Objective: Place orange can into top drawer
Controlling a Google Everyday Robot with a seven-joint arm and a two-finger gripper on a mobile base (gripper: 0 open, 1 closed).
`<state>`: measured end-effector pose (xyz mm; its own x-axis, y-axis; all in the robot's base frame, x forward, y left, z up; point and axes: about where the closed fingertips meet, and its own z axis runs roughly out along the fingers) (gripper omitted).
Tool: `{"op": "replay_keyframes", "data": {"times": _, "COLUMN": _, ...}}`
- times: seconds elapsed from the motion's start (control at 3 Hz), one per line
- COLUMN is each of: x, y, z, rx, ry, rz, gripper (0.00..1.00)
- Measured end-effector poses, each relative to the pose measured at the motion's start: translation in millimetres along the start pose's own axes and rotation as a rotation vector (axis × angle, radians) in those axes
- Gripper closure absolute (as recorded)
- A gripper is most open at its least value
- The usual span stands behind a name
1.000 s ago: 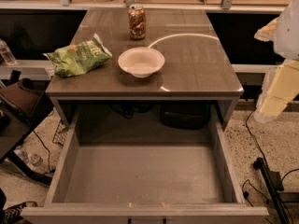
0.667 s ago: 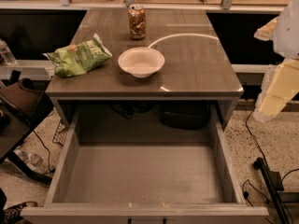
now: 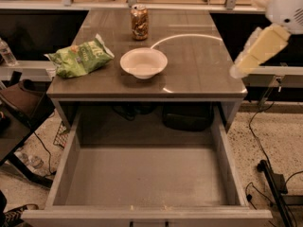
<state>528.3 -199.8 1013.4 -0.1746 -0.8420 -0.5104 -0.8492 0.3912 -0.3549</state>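
The orange can [image 3: 139, 22] stands upright at the far middle of the grey-brown tabletop [image 3: 199, 65], behind a white bowl [image 3: 143, 63]. The top drawer [image 3: 142, 174] is pulled fully open below the table's front edge, and its grey floor is bare. Of the robot I see only my open gripper and its white wrist at the upper right, reaching down-left over the table's right edge. Nothing holds the can.
A green crinkled chip bag [image 3: 80, 58] lies at the table's left side. Dark bags [image 3: 187, 117] sit under the table behind the drawer. A chair [image 3: 21, 103] and cables are at the left; a stand [image 3: 272, 183] and cables are on the floor at the right.
The gripper at the right has swung upward and to the left, now reaching over the table's right edge. The can, bowl, bag and drawer have not moved.
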Motion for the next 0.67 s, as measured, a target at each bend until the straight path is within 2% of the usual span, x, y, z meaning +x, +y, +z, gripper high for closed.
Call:
{"op": "replay_keyframes", "data": {"times": 0.33, "x": -27.5, "y": -44.3, "z": 31.1, "rx": 0.045, "ry": -0.218, "rz": 0.107, "gripper": 0.0}}
{"op": "replay_keyframes", "data": {"times": 0.67, "x": -50.7, "y": -65.7, "z": 64.6, "rx": 0.058, "ry": -0.427, "rz": 0.201, "gripper": 0.0}}
